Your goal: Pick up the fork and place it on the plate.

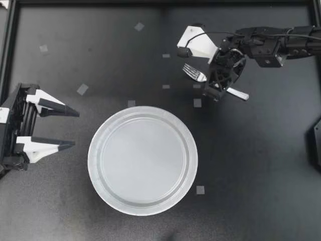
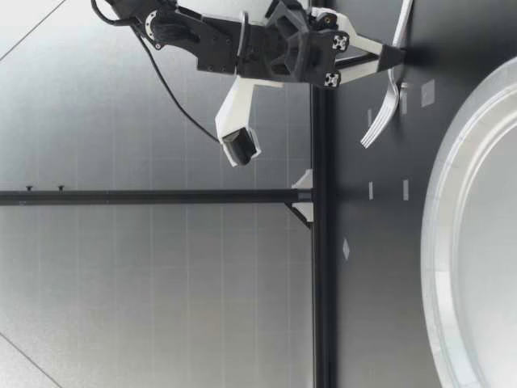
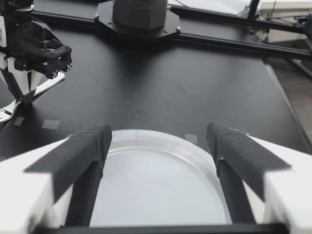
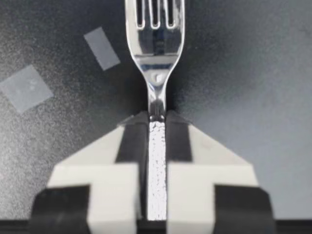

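Two arms reach over the dark table [image 1: 261, 175], and the round grey plate [image 1: 143, 160] lies near its middle. My left gripper [image 1: 75, 129] sits beside the plate's left side, fingers spread wide. My right gripper [image 1: 218, 85] points down beyond the plate's far right rim, clamped on the fork [image 1: 193, 73] at its handle, tines sticking out ahead. The fork is apart from the plate; I cannot tell whether it touches the table. Small tape squares [image 1: 197, 103] lie nearby.
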`<state>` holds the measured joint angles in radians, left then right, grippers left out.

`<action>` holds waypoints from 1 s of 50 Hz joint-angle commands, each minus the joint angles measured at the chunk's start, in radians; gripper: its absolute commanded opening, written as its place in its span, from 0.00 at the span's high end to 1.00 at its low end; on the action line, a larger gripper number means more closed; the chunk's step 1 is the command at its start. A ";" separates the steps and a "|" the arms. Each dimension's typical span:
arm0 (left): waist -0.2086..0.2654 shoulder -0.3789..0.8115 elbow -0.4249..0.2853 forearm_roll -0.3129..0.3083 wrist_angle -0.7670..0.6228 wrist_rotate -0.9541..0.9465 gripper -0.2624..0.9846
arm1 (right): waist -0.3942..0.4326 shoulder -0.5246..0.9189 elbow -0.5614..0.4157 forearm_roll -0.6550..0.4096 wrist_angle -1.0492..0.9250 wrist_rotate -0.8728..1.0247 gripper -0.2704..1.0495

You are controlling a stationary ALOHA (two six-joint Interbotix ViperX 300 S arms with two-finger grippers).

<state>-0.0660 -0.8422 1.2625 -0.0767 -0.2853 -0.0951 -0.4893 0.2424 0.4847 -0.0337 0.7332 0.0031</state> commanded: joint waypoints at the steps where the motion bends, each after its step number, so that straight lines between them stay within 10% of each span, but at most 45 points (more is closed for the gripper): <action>1: -0.003 0.003 -0.006 0.003 -0.009 0.006 0.25 | -0.009 -0.092 -0.043 0.002 0.029 0.002 0.78; 21: 0.005 0.155 0.014 -0.006 -0.245 -0.012 0.25 | 0.204 -0.328 -0.290 0.109 -0.020 -0.098 0.78; 33: 0.005 0.339 -0.118 -0.006 -0.382 -0.005 0.25 | 0.451 -0.359 -0.295 0.140 -0.410 -0.187 0.78; 50: 0.005 0.301 -0.140 -0.006 -0.425 0.043 0.25 | 0.508 -0.417 -0.210 0.094 -0.707 -0.189 0.78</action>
<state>-0.0629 -0.5093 1.1520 -0.0813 -0.6765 -0.0598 0.0169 -0.1565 0.2638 0.0614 0.1319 -0.1841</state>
